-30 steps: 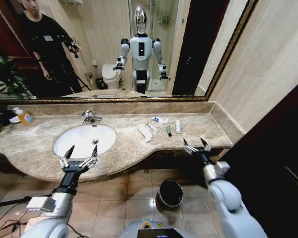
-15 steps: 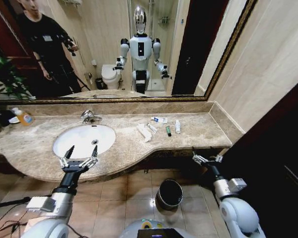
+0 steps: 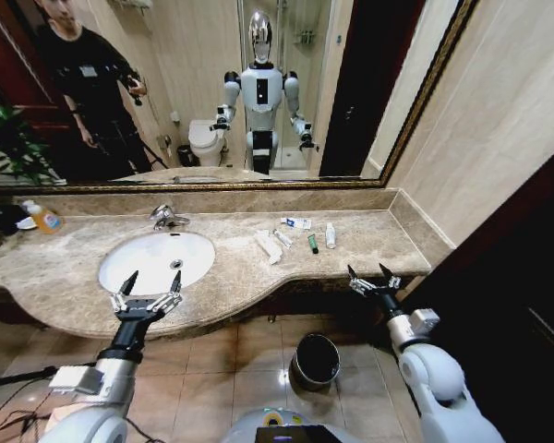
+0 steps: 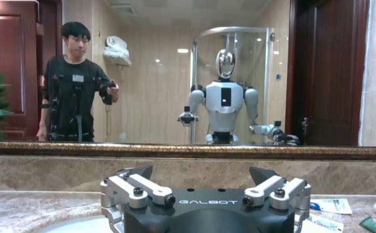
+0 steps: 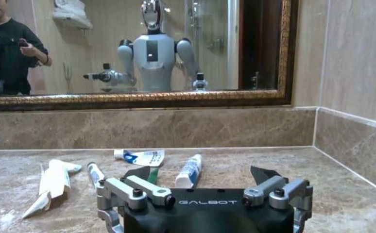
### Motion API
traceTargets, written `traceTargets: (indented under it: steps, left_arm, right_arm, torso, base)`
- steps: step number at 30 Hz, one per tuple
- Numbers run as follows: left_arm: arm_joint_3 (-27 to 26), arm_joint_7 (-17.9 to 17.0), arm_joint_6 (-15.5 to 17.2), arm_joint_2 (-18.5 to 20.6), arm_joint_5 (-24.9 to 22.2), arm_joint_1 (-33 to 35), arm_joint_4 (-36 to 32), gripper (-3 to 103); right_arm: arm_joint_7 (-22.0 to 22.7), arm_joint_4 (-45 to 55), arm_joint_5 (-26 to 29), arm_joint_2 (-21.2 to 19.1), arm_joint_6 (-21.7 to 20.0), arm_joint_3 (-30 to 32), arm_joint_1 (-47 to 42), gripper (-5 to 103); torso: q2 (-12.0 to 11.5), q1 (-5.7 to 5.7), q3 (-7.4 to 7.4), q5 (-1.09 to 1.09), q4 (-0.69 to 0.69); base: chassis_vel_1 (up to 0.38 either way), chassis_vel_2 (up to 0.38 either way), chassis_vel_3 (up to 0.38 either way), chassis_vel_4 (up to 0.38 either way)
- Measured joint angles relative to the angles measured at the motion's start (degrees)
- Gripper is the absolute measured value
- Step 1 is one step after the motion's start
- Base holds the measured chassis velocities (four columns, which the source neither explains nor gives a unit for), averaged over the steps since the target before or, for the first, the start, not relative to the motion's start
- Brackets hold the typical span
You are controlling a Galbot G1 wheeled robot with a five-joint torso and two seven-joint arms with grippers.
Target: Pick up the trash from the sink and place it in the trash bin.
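The right tool (image 3: 373,277) hangs at the front edge of the marble tabletop (image 3: 369,242), its jaws spread wide and holding nothing. Ahead of it and toward the robot's left, well apart from its fingertips, the trash lies in a loose row on the tabletop: a blue-printed white packet (image 3: 296,222) farthest back, a small white bottle (image 3: 331,235) nearest the tool's side, a green-black mini tube (image 3: 312,244) just beside that bottle, then a thin white tube (image 3: 283,238) and a larger white sachet (image 3: 268,246) farther toward the sink. From the right wrist view the same items sit beyond the open fingers: the packet (image 5: 140,157), the bottle (image 5: 189,171), the thin tube (image 5: 95,173) and the sachet (image 5: 53,180).

The left tool (image 3: 147,290) hovers over the near rim of the sink (image 3: 157,260), jaws also apart and empty. The chrome faucet (image 3: 168,216) stands past it at the basin's back edge, and an orange-liquid bottle (image 3: 42,216) rests far off to its left by the mirror (image 3: 212,83).

The trash bin (image 3: 315,359) stands on the tiled floor (image 3: 212,369) below the tabletop, lower than the right tool and slightly to its left, between the two arms.
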Motion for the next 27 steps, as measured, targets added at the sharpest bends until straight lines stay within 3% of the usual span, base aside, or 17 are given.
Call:
traceTargets:
  steps: [8, 15, 27]
  left_arm:
    - [0.0, 0.0, 0.0, 0.0, 0.0, 0.0, 0.0, 100]
    - [0.0, 0.0, 0.0, 0.0, 0.0, 0.0, 0.0, 100]
    - [0.0, 0.0, 0.0, 0.0, 0.0, 0.0, 0.0, 100]
  right_arm:
    - [1.5, -4.3, 1.4, -2.8, -2.6, -3.9, 7.2, 100]
    - [3.7, -11.7, 3.4, -5.4, -5.7, -9.1, 18.8, 100]
    - [7.8, -24.9, 6.0, -5.4, -12.6, -16.5, 32.9, 100]
  torso:
    - [0.0, 0.00, 0.00, 0.00, -0.01]
    - [0.0, 0.00, 0.00, 0.00, 0.00]
    - [0.0, 0.00, 0.00, 0.00, 0.00]
  base:
    - [0.000, 0.000, 0.000, 0.000]
    - [0.000, 0.000, 0.000, 0.000]
    - [0.000, 0.000, 0.000, 0.000]
